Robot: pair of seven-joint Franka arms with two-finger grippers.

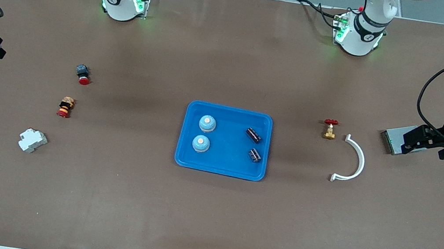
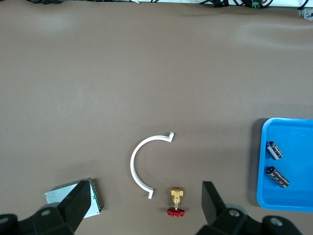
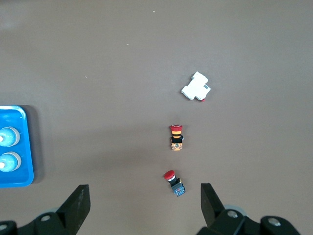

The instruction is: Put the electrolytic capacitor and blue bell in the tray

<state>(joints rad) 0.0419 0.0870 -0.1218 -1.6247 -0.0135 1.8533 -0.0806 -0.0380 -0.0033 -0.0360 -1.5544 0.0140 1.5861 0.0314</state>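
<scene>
On tray (image 1: 219, 166): two bells (image 1: 207, 123) at 9 o'clock, two capacitors (image 1: 253, 135) at 3 o'clock. Left gripper (image 2: 142, 208), right gripper (image 3: 144, 208): spread wide over worktop (image 1: 207, 220) ends, holding nothing.

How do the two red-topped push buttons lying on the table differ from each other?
The button with the blue-grey body lies farther from the front camera; the button with the orange and black body lies nearer. The first points its red cap toward the camera at a slant, as does the second. Both lie on their sides toward the right arm's end of the table.
</scene>
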